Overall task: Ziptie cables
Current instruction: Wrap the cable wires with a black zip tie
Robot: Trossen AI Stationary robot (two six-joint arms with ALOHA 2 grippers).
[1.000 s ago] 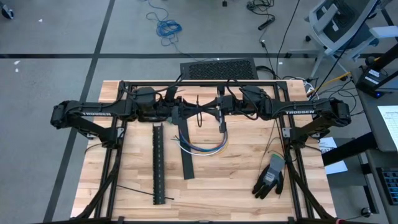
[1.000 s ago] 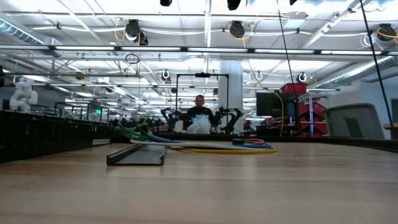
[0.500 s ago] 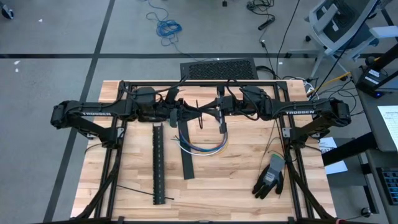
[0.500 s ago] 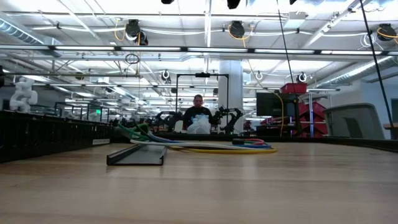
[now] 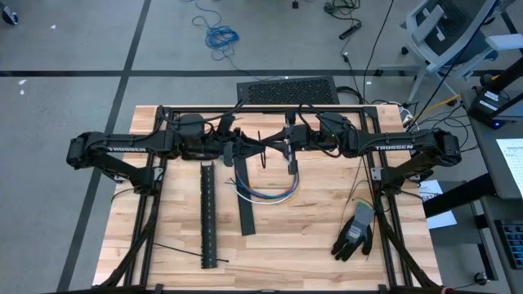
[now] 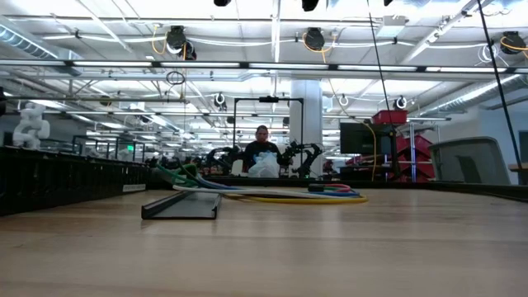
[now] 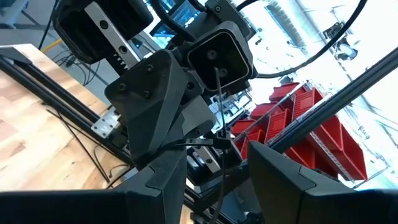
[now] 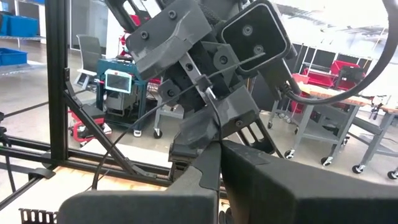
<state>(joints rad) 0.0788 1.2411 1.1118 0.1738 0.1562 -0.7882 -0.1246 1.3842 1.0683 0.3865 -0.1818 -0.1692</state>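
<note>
The cables (image 5: pixel 265 193), blue, white and yellow wires, lie in a U-shaped curve on the table's middle; they also show in the low view (image 6: pixel 276 195). Both grippers hover above the cables' far side, facing each other. My right gripper (image 5: pixel 274 149) (image 8: pixel 219 148) is shut on a thin black zip tie (image 5: pixel 261 139). My left gripper (image 5: pixel 245 149) (image 7: pixel 217 158) is open. The zip tie (image 7: pixel 219 118) runs through the gap between its fingers, and I cannot tell whether it touches them. My right gripper pinches the thin black zip tie (image 8: pixel 210 104) between its two fingertips, coming level from the table's right. The strip sticks out past the fingertips toward the left gripper and is lifted clear of the table.
A long black perforated strip (image 5: pixel 207 214) and a shorter flat black strip (image 5: pixel 245 206) lie left of the cables. A black-and-grey glove (image 5: pixel 355 233) lies near the right front corner. A spare zip tie (image 5: pixel 176 251) lies near the left front. A person (image 6: pixel 262 153) sits far behind the table.
</note>
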